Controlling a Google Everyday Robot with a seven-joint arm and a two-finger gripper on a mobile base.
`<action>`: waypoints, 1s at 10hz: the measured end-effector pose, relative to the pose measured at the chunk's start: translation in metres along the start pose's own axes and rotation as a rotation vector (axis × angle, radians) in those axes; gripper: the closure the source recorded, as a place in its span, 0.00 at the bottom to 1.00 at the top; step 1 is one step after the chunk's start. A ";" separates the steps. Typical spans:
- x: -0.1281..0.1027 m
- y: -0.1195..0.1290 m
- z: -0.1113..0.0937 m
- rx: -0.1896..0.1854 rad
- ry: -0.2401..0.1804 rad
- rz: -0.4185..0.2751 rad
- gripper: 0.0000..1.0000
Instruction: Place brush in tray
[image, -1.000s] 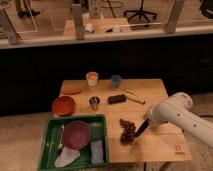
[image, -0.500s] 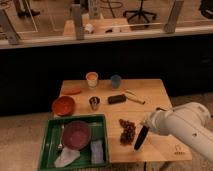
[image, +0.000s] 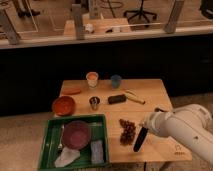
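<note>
Fingers of the gripper (image: 145, 125) were closed on the top end of the brush (image: 140, 139), as far as we could make out; they were small and partly lost against the white wrist. We noted the brush as slim and nearly black. It hung tilted, its upper end at the gripper and its lower end pointing down and toward the left of the view, over the front right part of the wooden table (image: 155, 92). Whether its tip touched the tabletop we could not tell. The white arm (image: 185, 131) entered from the right edge of the view. Just left of the brush lay a dark grape bunch (image: 127, 131), close to it but apart. The green tray (image: 49, 142) sat at the front left corner of the table, well left of the brush, with the grapes between them. In the tray we recorded a dark red round dish (image: 76, 134), a pale crumpled cloth (image: 67, 158) toward its front and a grey-blue sponge (image: 96, 151) at its right side. Behind the tray stood an orange-red bowl (image: 64, 105) and a small metal cup (image: 94, 103). Farther back were a pale cup (image: 92, 79), a blue cup (image: 116, 81), and a black rectangular block (image: 117, 99) with a thin yellowish curved stick (image: 134, 96) just beside it. A flat orange item (image: 72, 91) lay near the back left edge.
</note>
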 end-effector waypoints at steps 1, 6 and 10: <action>-0.006 -0.009 -0.004 0.011 0.011 -0.036 1.00; -0.069 -0.104 -0.032 0.026 0.128 -0.340 1.00; -0.105 -0.138 -0.038 0.028 0.171 -0.467 1.00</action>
